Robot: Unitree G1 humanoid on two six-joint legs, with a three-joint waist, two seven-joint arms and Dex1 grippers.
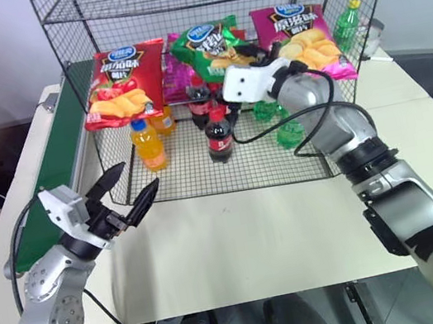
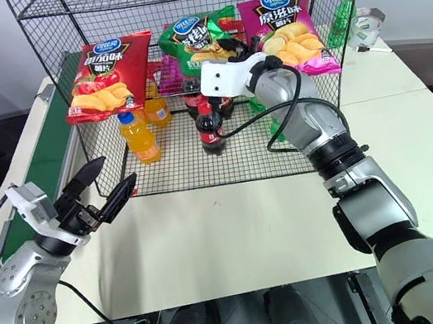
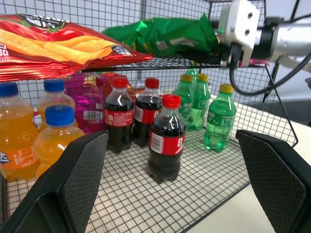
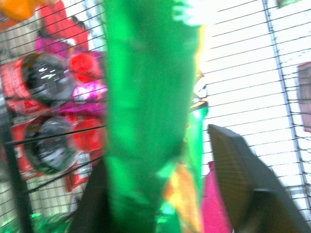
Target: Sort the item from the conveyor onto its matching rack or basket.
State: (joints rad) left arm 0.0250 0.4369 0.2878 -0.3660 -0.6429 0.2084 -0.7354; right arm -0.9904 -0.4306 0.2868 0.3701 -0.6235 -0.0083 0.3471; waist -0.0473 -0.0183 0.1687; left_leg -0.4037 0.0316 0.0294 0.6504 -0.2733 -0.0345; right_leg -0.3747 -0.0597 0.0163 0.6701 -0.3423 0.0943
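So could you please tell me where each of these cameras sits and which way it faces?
Left eye: on the head, looking forward and down at the rack; both arms show, left gripper open.
Right eye: beside it, same scene, slightly shifted; the right gripper is at the green bag.
Left wrist: along the left fingers, facing cola bottles on the rack; the right arm's wrist shows too.
Right wrist: along its fingers, close on the green bag.
Both wrist views share the green bag.
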